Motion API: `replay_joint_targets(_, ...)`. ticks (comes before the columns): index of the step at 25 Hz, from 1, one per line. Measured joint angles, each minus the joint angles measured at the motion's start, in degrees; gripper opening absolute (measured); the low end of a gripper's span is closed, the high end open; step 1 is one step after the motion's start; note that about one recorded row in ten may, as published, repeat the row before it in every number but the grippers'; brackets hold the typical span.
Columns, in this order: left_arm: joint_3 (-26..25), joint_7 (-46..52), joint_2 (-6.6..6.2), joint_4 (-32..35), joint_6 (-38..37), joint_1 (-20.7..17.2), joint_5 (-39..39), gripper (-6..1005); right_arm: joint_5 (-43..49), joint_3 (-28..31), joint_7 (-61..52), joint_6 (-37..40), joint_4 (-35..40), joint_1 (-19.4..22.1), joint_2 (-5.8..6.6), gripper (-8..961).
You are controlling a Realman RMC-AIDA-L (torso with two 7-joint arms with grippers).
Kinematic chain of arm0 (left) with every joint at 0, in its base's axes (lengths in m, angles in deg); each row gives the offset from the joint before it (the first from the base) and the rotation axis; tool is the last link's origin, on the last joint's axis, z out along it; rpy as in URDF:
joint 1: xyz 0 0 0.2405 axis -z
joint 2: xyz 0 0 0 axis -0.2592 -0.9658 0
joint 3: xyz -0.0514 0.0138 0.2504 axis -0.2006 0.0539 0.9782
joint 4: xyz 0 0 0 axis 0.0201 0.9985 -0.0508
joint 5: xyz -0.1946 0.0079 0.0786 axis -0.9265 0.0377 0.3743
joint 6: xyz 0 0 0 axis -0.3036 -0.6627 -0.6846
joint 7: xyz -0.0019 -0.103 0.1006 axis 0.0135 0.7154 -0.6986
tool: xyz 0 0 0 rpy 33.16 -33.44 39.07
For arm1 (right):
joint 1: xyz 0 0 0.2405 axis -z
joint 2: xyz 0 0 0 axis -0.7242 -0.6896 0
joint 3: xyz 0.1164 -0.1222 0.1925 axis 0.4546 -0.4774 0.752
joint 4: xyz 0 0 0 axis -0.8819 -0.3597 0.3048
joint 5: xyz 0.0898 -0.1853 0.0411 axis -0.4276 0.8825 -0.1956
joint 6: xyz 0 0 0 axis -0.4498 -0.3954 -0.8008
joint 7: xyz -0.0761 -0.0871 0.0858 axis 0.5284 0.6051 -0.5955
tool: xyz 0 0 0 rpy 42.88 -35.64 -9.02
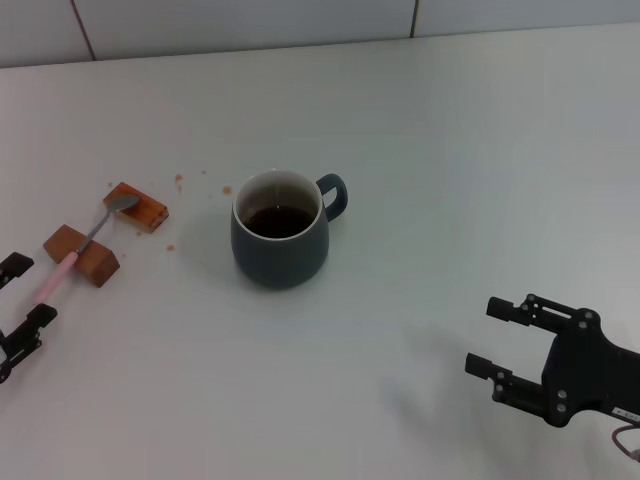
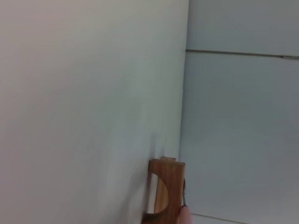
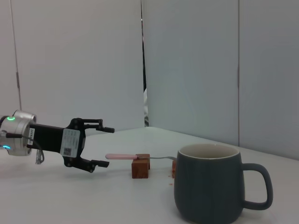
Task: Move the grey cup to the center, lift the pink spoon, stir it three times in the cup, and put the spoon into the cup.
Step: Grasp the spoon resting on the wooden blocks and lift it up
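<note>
The grey cup point(image 1: 278, 235) stands near the middle of the table with dark liquid inside and its handle toward the right; it also fills the near side of the right wrist view point(image 3: 209, 184). The pink spoon point(image 1: 62, 268) lies across two brown blocks, bowl on the far one. My left gripper point(image 1: 33, 289) is open at the left edge, its fingertips on either side of the tip of the pink handle without closing on it. From the right wrist view the left gripper point(image 3: 100, 146) sits just short of the spoon point(image 3: 121, 157). My right gripper point(image 1: 484, 336) is open and holds nothing at the lower right.
Two brown blocks point(image 1: 138, 207) point(image 1: 82, 254) carry the spoon left of the cup. Both blocks show in the left wrist view. Small brown specks point(image 1: 180, 180) dot the table between blocks and cup. A tiled wall point(image 1: 300, 25) runs along the table's far edge.
</note>
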Motion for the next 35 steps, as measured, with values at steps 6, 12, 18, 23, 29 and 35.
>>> replay_joint_targets(6,0.13,-0.43,0.32,-0.01,1.85,1.46,-0.08,810,-0.18,0.00,0.00,0.08,-0.11,-0.13,0.00,680)
replay_joint_targets(12,0.13,-0.82,0.35,-0.25,3.50,2.64,-0.07,805,-0.24,0.23,-0.73,0.08,-0.03,-0.67,0.04,680)
replay_joint_targets(18,0.13,-1.46,0.35,-1.19,4.83,3.54,-0.09,800,-0.32,0.33,-1.66,0.08,0.11,-1.43,0.08,680)
replay_joint_targets(23,0.10,-2.05,0.35,-1.45,5.22,4.24,-0.34,799,-0.37,0.36,-2.00,-0.14,0.14,-2.10,0.17,680)
replay_joint_targets(29,0.09,-2.28,0.32,-2.24,6.03,4.59,-0.37,797,-0.37,0.51,-2.00,-0.38,0.14,-2.35,0.18,681)
replay_joint_targets(35,0.13,-2.98,0.32,-2.65,6.74,4.59,-0.41,794,-0.37,0.51,-2.00,-0.46,0.13,-2.52,0.13,681)
